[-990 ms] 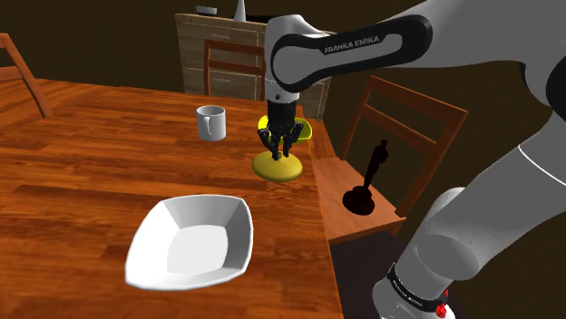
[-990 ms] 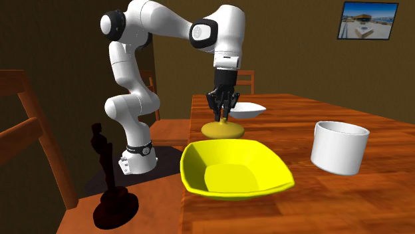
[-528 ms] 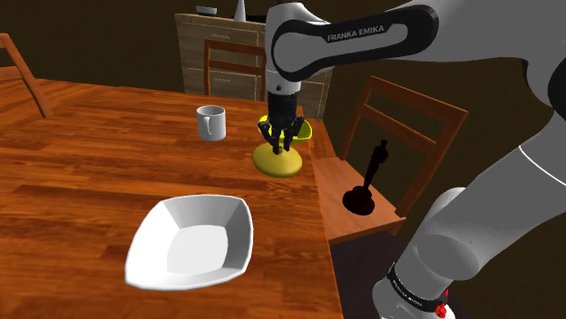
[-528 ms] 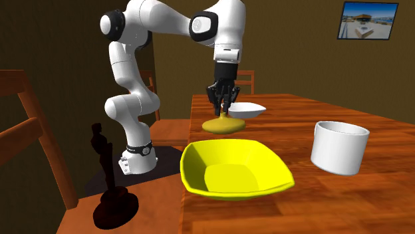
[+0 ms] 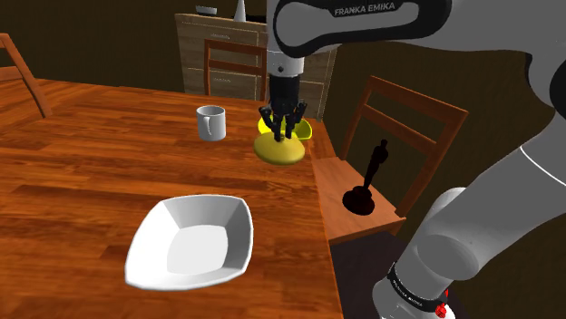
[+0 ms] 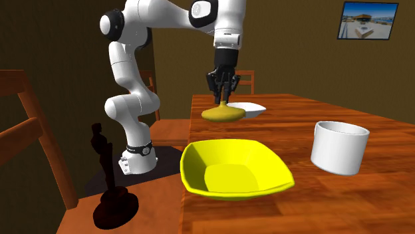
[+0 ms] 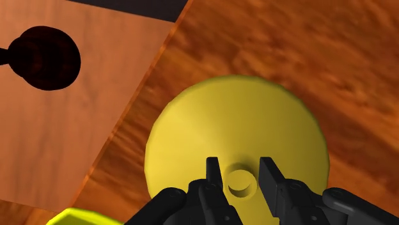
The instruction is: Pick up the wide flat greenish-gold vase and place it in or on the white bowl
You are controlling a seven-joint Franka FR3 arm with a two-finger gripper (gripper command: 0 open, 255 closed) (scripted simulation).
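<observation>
The wide flat greenish-gold vase [image 5: 278, 151] hangs above the wooden table [image 5: 82, 163] near its edge, lifted clear of the surface. My gripper [image 5: 282, 134] is shut on the vase's narrow neck from above. From the wrist, the two fingers clasp the small neck opening of the vase [image 7: 236, 140], gripper [image 7: 241, 176]. In the second exterior view the vase [image 6: 224, 114] floats under the gripper [image 6: 223, 100], in front of the white bowl [image 6: 251, 108]. The white bowl [image 5: 192, 243] sits on the table toward the shoulder view's lower left, well apart from the vase.
A yellow bowl [image 6: 234, 167] and a white mug [image 5: 211, 121] stand on the table near the vase. A wooden chair [image 5: 390, 154] beside the table edge carries a dark statuette [image 5: 363, 186]. A dresser [image 5: 227, 54] stands behind.
The gripper has risen with the vase, which has come off the table and now hangs above it.
</observation>
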